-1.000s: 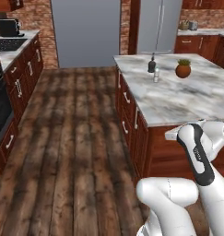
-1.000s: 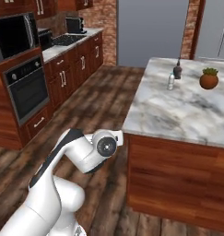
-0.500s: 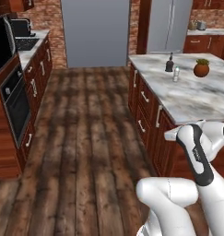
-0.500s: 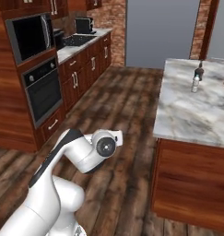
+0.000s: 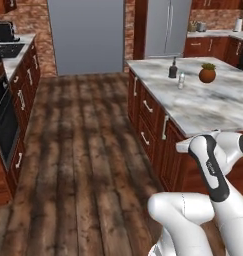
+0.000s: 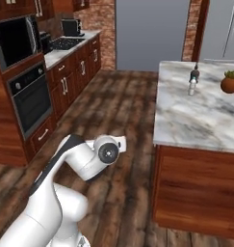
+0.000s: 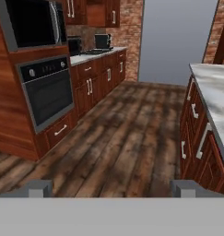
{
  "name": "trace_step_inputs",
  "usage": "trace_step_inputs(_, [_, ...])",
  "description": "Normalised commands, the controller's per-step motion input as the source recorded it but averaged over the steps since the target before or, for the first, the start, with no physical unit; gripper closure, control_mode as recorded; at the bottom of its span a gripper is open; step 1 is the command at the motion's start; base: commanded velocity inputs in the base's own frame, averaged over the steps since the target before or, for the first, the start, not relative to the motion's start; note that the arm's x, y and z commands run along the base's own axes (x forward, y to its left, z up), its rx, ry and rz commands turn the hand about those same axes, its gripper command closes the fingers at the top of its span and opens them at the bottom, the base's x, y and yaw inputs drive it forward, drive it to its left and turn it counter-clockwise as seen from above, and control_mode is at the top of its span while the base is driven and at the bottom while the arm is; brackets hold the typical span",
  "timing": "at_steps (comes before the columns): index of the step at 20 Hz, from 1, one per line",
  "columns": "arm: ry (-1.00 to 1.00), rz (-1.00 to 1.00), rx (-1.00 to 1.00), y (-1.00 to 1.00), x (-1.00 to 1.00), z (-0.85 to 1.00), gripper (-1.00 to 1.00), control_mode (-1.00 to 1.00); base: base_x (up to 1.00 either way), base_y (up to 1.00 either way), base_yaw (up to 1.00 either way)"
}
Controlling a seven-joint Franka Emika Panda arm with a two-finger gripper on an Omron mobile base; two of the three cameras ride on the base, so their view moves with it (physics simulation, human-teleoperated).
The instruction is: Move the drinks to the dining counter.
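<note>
Nearest, the arm (image 5: 208, 167) is folded low over the base. In the hand view the tool (image 7: 111, 188) has its two tips standing wide apart with nothing between them, and it looks along the wooden floor (image 7: 127, 133) between the oven wall (image 7: 44, 92) and the marble counter (image 7: 215, 101).

Further off, on that counter (image 5: 203, 105), two of the drinks stand near each other towards its far end: a black bottle (image 5: 173, 68) and, just beside and nearer, a clear water bottle (image 5: 181, 80). A potted plant (image 5: 207, 73) sits apart to their right; it is no drink and should be left alone. No sink shows on this counter, so it looks like the pick-up place, not the dining counter.

The step in hand seems to be the drive toward the drinks. To do it well, the base should pull up alongside the counter's long edge, close enough that the arm can reach over without stretching. The tool should stay wide and come in level at the water bottle first, since it stands nearer, taking care not to knock the black bottle behind it.

At the far wall stand the grey fridge (image 5: 168, 27) and a further worktop (image 5: 218, 34).
</note>
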Motion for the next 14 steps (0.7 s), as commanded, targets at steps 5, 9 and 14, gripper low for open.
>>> trace_step_inputs(5, [0.00, 0.00, 0.00, 0.00, 0.00, 0.00, -1.00, 1.00, 0.47, 0.30, -0.29])
trace_step_inputs(9, [0.00, 0.00, 0.00, 0.00, 0.00, 0.00, -1.00, 1.00, 0.47, 0.57, -0.26])
trace_step_inputs(14, [0.00, 0.00, 0.00, 0.00, 0.00, 0.00, -1.00, 1.00, 0.50, 0.67, -0.24])
